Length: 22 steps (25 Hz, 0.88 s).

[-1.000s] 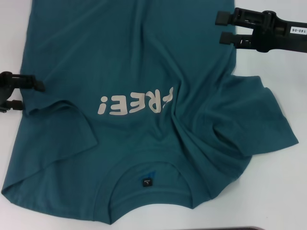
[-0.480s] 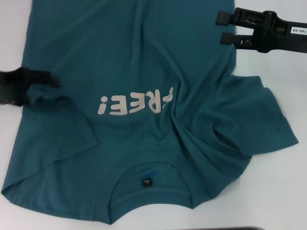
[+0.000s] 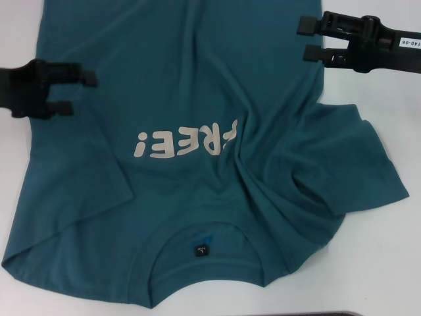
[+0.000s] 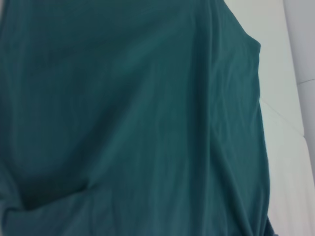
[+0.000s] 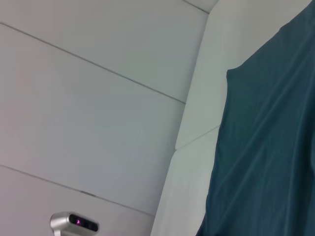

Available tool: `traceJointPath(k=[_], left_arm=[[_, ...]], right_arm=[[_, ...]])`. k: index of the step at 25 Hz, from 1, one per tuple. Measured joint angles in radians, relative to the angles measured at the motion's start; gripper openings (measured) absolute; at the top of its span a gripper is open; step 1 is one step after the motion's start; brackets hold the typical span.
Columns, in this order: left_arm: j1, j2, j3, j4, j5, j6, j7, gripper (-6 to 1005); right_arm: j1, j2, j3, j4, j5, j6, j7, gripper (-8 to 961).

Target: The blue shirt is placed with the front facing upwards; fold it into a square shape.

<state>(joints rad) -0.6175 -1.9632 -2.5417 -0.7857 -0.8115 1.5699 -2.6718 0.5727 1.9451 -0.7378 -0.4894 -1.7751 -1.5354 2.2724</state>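
The blue shirt (image 3: 197,85) lies front up on the white table (image 3: 388,263), with its round collar (image 3: 204,270) and black neck label (image 3: 200,250) nearest me. Pale block letters (image 3: 184,141) cross the chest. The right sleeve (image 3: 355,164) is bunched in wrinkles, while the left sleeve lies folded in over the body. My left gripper (image 3: 75,92) hovers open above the shirt's left edge, holding nothing. At the far right edge of the shirt, my right gripper (image 3: 308,39) is open and empty too. Teal cloth fills the left wrist view (image 4: 123,123) and one side of the right wrist view (image 5: 266,147).
Bare white table shows on the right of the shirt and in a strip on its left (image 3: 13,158). White wall panels (image 5: 98,98) and a small grey device (image 5: 74,223) appear in the right wrist view.
My left gripper has moved from the table beside the left sleeve, farther away and inward, over the shirt's left edge. The raised sleeve fold now lies flatter. The right gripper has not moved.
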Motion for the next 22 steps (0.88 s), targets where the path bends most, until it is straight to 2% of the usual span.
traceJointPath(k=[3,6,9,11,12,14,19,22], left_arm=[[0.022,0.014,-0.003,-0.002,-0.024,0.053,0.07,904],[0.061,0.018,-0.006,-0.009,-0.102,0.186,0.303,904],[0.108,-0.021,-0.012,-0.023,-0.151,0.268,0.568,904],[0.139,-0.057,-0.019,-0.038,-0.157,0.269,0.665,904],[0.149,-0.068,-0.021,-0.041,-0.158,0.266,0.684,904],[0.157,-0.078,-0.026,-0.038,-0.16,0.262,0.688,904],[0.157,-0.075,-0.072,-0.012,-0.171,0.268,0.628,904],[0.157,-0.071,-0.116,-0.004,-0.176,0.27,0.611,904]], right_arm=[[-0.002,0.0,0.0,-0.004,-0.003,0.007,-0.01,915],[-0.004,-0.001,0.0,-0.008,-0.003,0.007,-0.055,915],[-0.005,-0.002,0.0,-0.016,-0.001,0.001,-0.136,915],[-0.005,-0.005,0.0,-0.034,-0.009,0.0,-0.169,914],[-0.005,-0.011,0.0,-0.048,-0.02,0.0,-0.172,914],[-0.006,-0.029,0.0,-0.071,-0.05,-0.002,-0.161,914],[-0.007,-0.124,0.004,-0.122,-0.179,-0.071,-0.009,914],[-0.009,-0.151,0.049,-0.182,-0.311,-0.154,0.049,915]])
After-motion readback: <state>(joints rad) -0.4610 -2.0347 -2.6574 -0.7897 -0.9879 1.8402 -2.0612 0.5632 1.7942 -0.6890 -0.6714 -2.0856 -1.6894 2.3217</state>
